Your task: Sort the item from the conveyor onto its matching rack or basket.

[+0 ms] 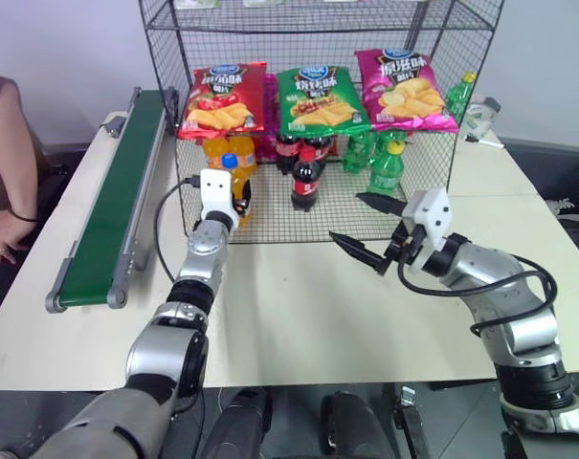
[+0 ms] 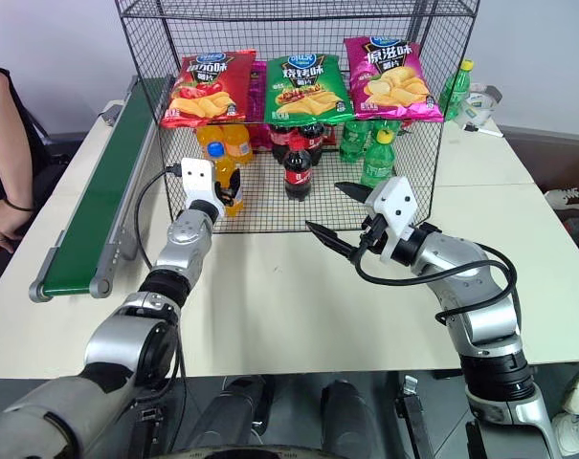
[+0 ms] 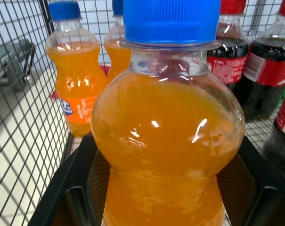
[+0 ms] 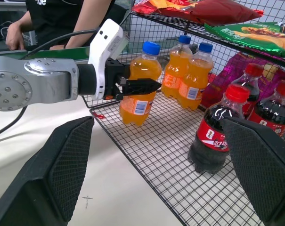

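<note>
One wire rack (image 1: 423, 115) stands on the desk (image 1: 299, 306), one conveyor (image 1: 117, 201) alongside. Three crisp bags (image 1: 313, 96) line its upper tier. Grouped by kind below: two orange sodas (image 4: 189, 70), colas (image 4: 210, 136), green bottles (image 1: 385, 163). Left gripper (image 4: 142, 86), jaws clamped on the orange bottle (image 4: 137, 89), holds it over the mesh floor near its kind. Right gripper (image 1: 366, 229) idles, jaws wide, empty.

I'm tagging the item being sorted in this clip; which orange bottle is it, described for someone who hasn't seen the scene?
Find the black wire rack at the table's far side, then its bottom shelf's left front corner. There the left pincer is shut on an orange soda bottle with a blue cap. The other orange bottles stand farther back, ungripped.
</note>
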Action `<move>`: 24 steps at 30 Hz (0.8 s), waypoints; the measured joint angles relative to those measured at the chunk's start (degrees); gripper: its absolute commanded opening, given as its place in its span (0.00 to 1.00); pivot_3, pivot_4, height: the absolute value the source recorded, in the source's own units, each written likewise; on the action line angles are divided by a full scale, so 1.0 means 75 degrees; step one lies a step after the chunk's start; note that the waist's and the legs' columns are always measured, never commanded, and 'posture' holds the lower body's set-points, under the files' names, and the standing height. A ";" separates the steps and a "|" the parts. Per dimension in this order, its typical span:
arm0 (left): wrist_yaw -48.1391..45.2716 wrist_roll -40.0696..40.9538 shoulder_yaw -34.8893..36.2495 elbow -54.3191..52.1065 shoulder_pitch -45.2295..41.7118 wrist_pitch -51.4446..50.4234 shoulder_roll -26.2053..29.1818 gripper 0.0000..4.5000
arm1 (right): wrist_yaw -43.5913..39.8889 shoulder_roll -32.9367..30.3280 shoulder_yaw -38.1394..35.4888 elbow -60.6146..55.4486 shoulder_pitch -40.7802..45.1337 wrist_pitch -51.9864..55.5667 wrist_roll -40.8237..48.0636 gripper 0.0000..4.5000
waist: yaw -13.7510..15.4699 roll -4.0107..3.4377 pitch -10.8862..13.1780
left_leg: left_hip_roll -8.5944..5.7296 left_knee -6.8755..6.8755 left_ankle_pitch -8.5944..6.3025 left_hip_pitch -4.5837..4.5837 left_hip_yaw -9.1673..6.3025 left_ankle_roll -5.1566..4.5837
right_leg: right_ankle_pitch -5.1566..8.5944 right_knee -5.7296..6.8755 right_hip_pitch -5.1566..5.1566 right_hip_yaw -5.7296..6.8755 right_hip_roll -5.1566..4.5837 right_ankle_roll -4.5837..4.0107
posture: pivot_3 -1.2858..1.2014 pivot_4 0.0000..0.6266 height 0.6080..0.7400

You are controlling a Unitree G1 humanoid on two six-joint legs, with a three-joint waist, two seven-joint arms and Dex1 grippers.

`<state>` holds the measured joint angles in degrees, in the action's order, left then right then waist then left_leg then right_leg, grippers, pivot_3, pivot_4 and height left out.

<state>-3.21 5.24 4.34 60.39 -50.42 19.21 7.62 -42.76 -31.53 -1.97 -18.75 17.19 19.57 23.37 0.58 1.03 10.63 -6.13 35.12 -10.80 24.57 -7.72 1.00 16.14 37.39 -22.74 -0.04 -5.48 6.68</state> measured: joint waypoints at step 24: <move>-0.0817 0.0200 0.0440 -0.2818 0.1712 -0.0736 0.0061 1.00 | -0.0096 -0.0001 -0.0075 0.0035 0.0093 -0.0092 -0.0004 1.00 | -0.0013 -0.0002 -0.0002 | 0.0000 0.0006 0.0001 -0.0004 -0.0002 0.0001 | 0.0000 0.0018 0.0000 -0.0003 0.0003 -0.0001 | 0.52 0.24 1.00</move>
<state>-9.34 6.74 7.64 39.26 -37.57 13.69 8.08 -43.47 -31.54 -2.53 -18.49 17.89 18.88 23.34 0.48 1.01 10.61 -6.13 35.16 -10.79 24.54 -7.73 1.00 16.14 37.52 -22.74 -0.06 -5.46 6.68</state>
